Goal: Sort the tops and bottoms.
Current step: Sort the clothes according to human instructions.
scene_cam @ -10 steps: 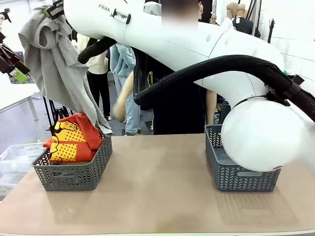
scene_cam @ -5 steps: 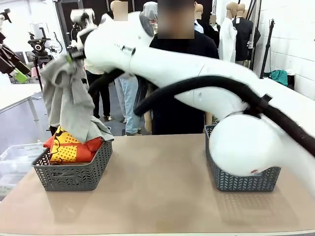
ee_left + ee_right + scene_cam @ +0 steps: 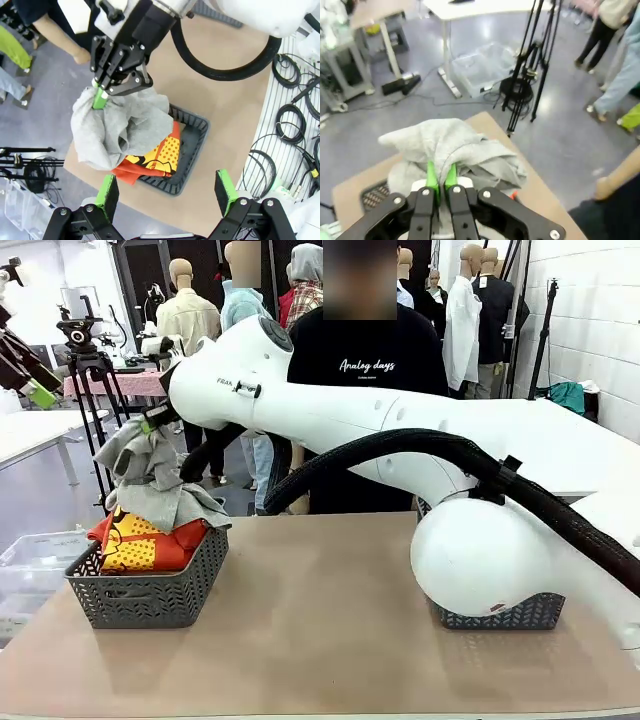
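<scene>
Front view: the right arm reaches across the counter (image 3: pixel 320 640) to the left lattice basket (image 3: pixel 150 595), its right hand (image 3: pixel 152 422) pinched shut on a bunched light grey garment (image 3: pixel 150 480). The cloth hangs from the hand, its lower folds draped over the orange-red garment with yellow dotted print (image 3: pixel 140 540) already lying in that basket. It looks as though the grey piece is being lowered there to join its kind, not yet let go. A second lattice basket (image 3: pixel 500 612) stands at the right, mostly behind the arm's joint. A person in a black T-shirt (image 3: pixel 365 360) stands at the far side.

Left wrist view: the left hand (image 3: pixel 165 195) hangs high above with its pads (image 3: pixel 107 192) wide apart, holding nothing (apparently just waiting). Below it the right hand (image 3: pixel 117 75) grips the light grey garment (image 3: pixel 120 125) over the basket (image 3: pixel 192 150), the printed garment (image 3: pixel 155 157) poking out beneath.

Right wrist view: the right hand (image 3: pixel 441 179) has its green pads (image 3: pixel 432 176) closed tight on a fold of the grey garment (image 3: pixel 450 145), which is heaped directly beneath.
</scene>
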You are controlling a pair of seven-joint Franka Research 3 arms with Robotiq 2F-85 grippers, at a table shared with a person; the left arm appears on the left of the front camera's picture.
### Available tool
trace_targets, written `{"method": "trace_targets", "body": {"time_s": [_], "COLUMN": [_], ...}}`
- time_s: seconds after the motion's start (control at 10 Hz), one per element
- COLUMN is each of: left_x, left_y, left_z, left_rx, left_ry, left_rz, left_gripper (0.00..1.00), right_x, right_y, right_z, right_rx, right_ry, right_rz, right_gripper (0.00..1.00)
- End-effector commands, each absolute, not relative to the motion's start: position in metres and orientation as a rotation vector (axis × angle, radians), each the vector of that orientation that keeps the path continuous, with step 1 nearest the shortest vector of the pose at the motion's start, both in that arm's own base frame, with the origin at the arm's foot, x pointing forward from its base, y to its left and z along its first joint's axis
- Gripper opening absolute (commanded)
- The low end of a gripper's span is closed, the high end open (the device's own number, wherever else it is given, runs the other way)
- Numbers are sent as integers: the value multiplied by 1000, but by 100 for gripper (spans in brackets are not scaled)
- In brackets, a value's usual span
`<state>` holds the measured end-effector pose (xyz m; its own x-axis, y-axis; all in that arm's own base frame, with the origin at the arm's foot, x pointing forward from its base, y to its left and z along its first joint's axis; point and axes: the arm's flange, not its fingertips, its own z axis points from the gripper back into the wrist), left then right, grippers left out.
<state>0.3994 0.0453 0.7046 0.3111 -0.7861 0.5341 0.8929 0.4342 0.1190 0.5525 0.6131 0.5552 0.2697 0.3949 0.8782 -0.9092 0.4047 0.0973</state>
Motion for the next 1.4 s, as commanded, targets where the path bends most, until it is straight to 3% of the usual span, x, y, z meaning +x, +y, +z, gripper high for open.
{"method": "trace_targets", "body": {"time_s": [0.0,0.1,0.5,1.1,1.3], "left_x": [398,398,398,398,398], "left_y": [46,46,46,46,46], "left_z": [706,706,706,706,706], "left_rx": [-214,-214,-214,-214,-214], "left_ry": [-576,-576,-576,-576,-576], "left_rz": [-1122,-1122,-1122,-1122,-1122], "left_gripper": [100,100,100,100,100], "right_x": [552,548,559,567,563], "right_y": [615,609,630,643,647], "right_z": [547,546,440,355,360], "right_rx": [684,649,642,596,598], "right_ry": [-865,-762,-401,-289,-301], "right_rz": [994,1030,1057,1064,1091], "right_gripper": [0,0,0,0,0]}}
